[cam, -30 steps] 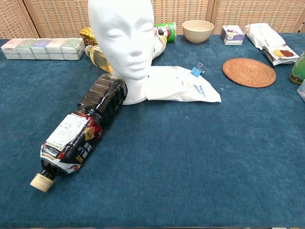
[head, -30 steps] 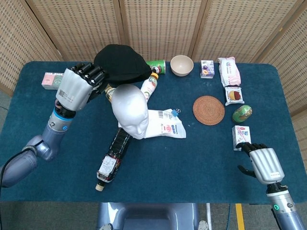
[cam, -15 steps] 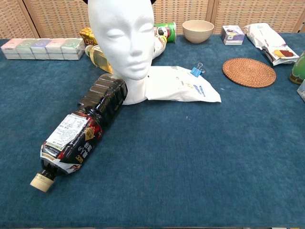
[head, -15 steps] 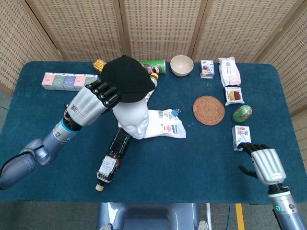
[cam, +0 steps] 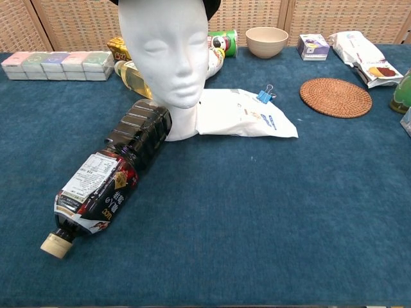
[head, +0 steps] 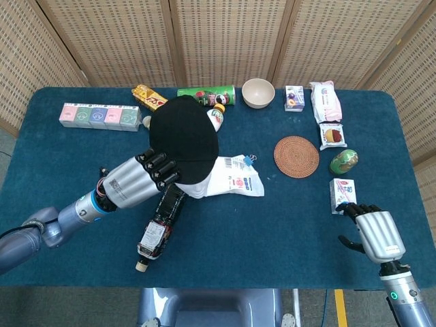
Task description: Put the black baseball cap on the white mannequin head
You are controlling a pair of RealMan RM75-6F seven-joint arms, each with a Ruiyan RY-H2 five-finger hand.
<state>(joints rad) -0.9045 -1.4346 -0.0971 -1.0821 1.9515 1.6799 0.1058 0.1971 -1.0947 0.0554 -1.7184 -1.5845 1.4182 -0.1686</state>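
Carrying the black baseball cap (head: 182, 139) forward from the back of the worktop (head: 286, 218), the left hand (head: 139, 180) has brought it over the white mannequin head (cam: 166, 51) in the last second. In the head view the cap now hides the crown and face almost entirely; the chest view shows only a dark edge at the top of the forehead. The left fingers (head: 162, 170) are curled on the cap's near edge, gripping it. By my reading the cap is nearly seated, with settling it down and letting go left to do. The right hand (head: 375, 231) hovers over the worktop's near right, fingers apart and holding nothing.

Labels are mostly too small to read. The dark bottle (cam: 106, 179) lying against the mannequin's neck carries a white and red label with illegible print; the white pouch (cam: 247, 114) with its blue clip likewise.
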